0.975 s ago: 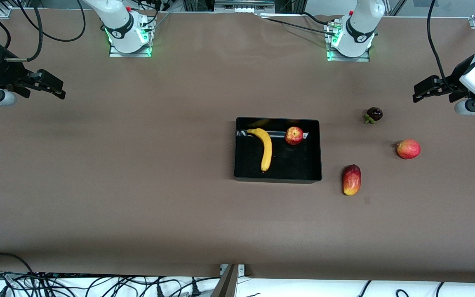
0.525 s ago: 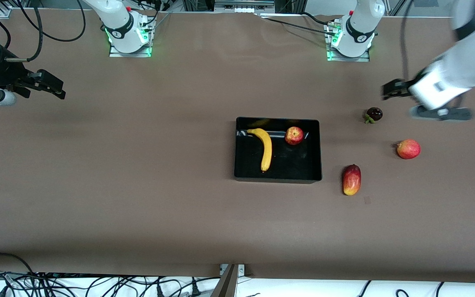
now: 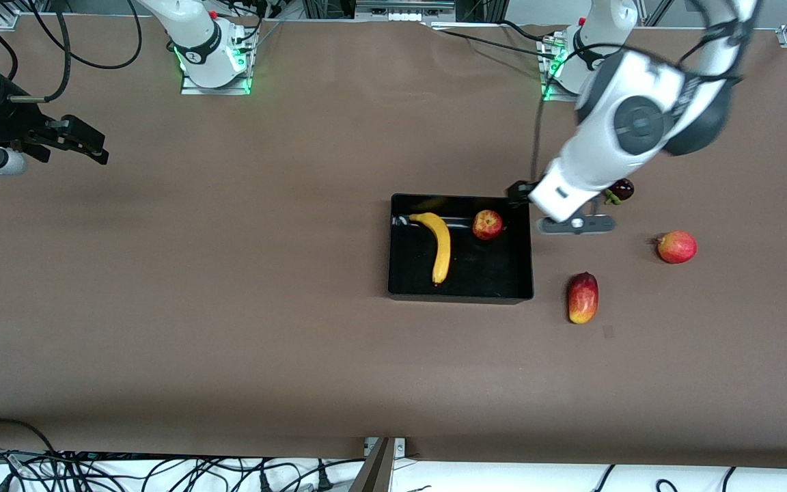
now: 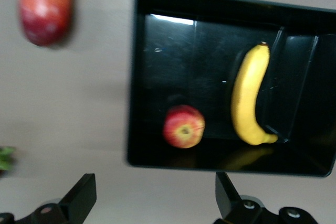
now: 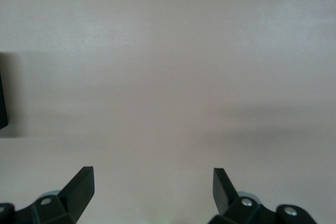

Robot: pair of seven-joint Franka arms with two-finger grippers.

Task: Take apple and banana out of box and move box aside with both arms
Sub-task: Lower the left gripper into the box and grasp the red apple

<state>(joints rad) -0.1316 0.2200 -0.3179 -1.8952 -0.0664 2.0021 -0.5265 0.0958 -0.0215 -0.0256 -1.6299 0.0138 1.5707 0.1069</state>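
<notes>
The black box (image 3: 460, 298) sits mid-table with the yellow banana (image 3: 440, 246) and the red apple (image 3: 487, 224) lying apart inside it. My left gripper (image 3: 520, 193) hovers by the box's corner closest to the apple, toward the left arm's end. In the left wrist view its open gripper (image 4: 154, 196) is over bare table just outside the box wall (image 4: 132, 77), with the apple (image 4: 183, 126) and banana (image 4: 247, 103) in the box. My right gripper (image 3: 89, 145) waits at the right arm's end of the table. It stands open (image 5: 152, 188) and empty over bare table.
A red-yellow mango (image 3: 583, 297) lies beside the box toward the left arm's end, also in the left wrist view (image 4: 45, 6). A pinker round fruit (image 3: 676, 247) lies farther along. A dark fruit (image 3: 622, 188) is partly hidden by the left arm.
The left arm has swung in from its end of the table to the box's corner, gripper still open. The right arm and all the fruit have not moved.
</notes>
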